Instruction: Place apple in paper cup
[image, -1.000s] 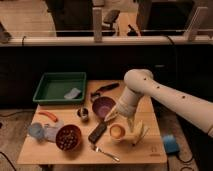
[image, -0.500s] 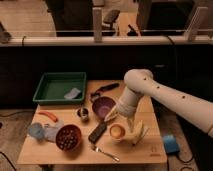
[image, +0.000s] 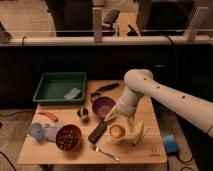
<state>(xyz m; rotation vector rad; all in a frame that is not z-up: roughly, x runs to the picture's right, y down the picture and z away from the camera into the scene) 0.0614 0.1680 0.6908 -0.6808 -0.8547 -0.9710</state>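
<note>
The paper cup (image: 117, 132) stands near the middle of the wooden table (image: 135, 155), small and white. The orange-yellow apple (image: 117, 130) sits inside it and fills its mouth. My white arm reaches in from the right and bends down over the table. The gripper (image: 112, 117) hangs over the cup, well above the table. It is open and holds nothing.
A green tray (image: 46, 95) sits at the back left. Around the cup lie a metal cup (image: 83, 113), a carrot (image: 48, 116), a light blue cup (image: 35, 131), a dark red bowl (image: 68, 137), a black oblong item (image: 97, 132), a fork (image: 105, 152) and a pale yellow piece (image: 138, 133).
</note>
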